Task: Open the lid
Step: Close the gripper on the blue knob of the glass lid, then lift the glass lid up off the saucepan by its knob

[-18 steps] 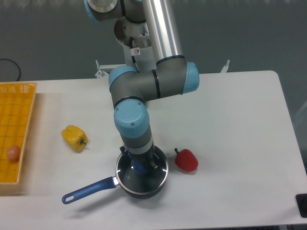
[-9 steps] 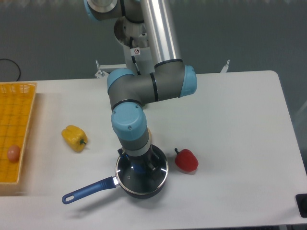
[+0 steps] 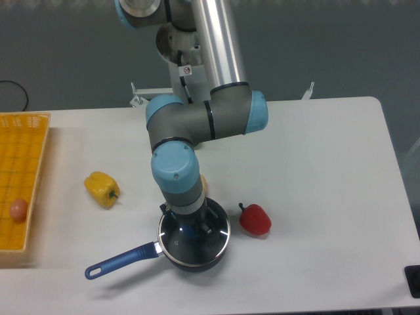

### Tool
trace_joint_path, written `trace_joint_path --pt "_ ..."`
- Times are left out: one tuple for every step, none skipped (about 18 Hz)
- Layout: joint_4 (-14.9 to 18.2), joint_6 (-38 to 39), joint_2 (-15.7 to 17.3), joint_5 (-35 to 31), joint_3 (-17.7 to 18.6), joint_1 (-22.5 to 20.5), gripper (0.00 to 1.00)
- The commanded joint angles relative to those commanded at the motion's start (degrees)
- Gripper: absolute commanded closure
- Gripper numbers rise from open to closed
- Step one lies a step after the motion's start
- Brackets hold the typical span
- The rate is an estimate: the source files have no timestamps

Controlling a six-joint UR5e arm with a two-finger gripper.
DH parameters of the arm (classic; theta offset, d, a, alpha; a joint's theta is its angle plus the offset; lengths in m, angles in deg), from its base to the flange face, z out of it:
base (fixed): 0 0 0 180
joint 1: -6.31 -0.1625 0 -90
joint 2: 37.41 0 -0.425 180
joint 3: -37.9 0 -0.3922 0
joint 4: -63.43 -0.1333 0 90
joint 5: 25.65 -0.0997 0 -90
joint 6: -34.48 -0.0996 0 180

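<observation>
pincer [image 3: 192, 229] sits down at the blue centre knob [image 3: 190, 230] of the round clear glass lid [image 3: 195, 241]; can't tell if it's clamped, wrist blocks it. lid seated on dark blue long-handled saucepan [image 3: 125, 257] at worktop front. glass likely heavy, slick, brittle: grab knob only, lift straight.

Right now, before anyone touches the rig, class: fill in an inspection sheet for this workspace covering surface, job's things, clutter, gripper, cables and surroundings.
Surface: white table, no spills seen.
Job's things: lid sits on the saucepan, closed; blue knob at its centre.
Clutter: yellow pepper left of the pan; red pepper right of it; yellow tray at the left edge with a small egg-like item inside.
Gripper: gripper down at the knob; can't tell if it's clamped, wrist blocks the view.
Cables: black cable beyond the table's far left.
Surroundings: grey floor; dark object at bottom right.
</observation>
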Motion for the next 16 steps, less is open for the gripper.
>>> trace_joint_path --pt "0.0 0.0 0.0 0.0 0.1 0.0 0.08" --pt "0.0 -0.1 0.0 0.0 0.1 0.0 0.13" --pt "0.0 -0.1 0.0 0.0 0.1 -0.1 0.16" --pt "0.0 -0.1 0.0 0.0 0.1 0.0 0.19" --pt "0.0 0.0 0.0 0.0 0.2 0.0 0.2" --pt "0.0 0.1 0.0 0.0 0.2 0.0 0.23" --pt "0.0 0.1 0.0 -0.1 0.2 0.0 0.25" --pt "0.0 0.1 0.0 -0.1 0.2 0.1 0.26" --pt "0.0 0.1 0.1 -0.1 0.2 0.3 0.27" --pt "0.0 0.1 0.1 -0.1 0.2 0.3 0.27" --pt "0.0 0.1 0.0 -0.1 0.2 0.3 0.29" --pt "0.0 0.1 0.1 -0.2 0.2 0.4 0.3" --pt "0.0 0.1 0.1 -0.2 0.2 0.4 0.31" --pt "0.0 0.1 0.2 -0.2 0.2 0.3 0.32" --pt "0.0 0.1 0.2 -0.2 0.2 0.3 0.33" --pt "0.0 0.0 0.3 -0.2 0.2 0.3 0.33"
